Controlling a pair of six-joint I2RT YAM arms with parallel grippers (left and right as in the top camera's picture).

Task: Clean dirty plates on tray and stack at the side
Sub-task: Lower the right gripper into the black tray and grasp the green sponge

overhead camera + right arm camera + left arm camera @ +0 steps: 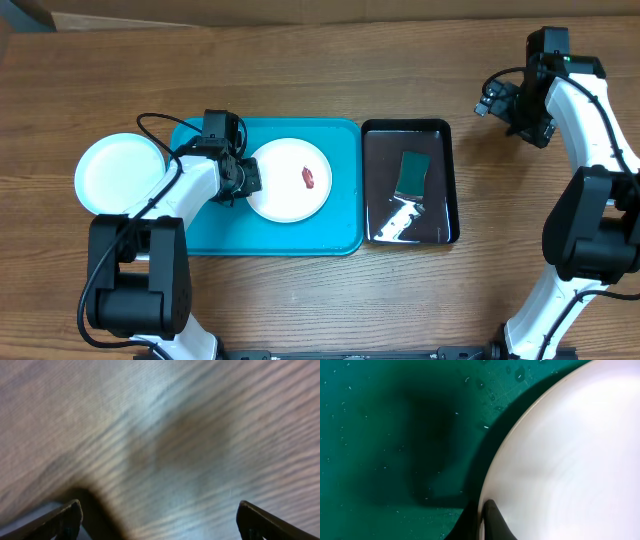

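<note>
Looking overhead, tray: turquoise, long axis 9-to-3; holds one white plate carrying one red-brown bit.
Plates: two; the pale plate lies on the table, just beside the tray's 9 o'clock edge.
Black tray: one green sponge.
Left wrist: left gripper pinched narrow on the white plate's rim.
Right wrist: right gripper spread wide over the table.

Two plates, one turquoise tray, one black tray, one green sponge, one red food bit, two robot arms.
</note>
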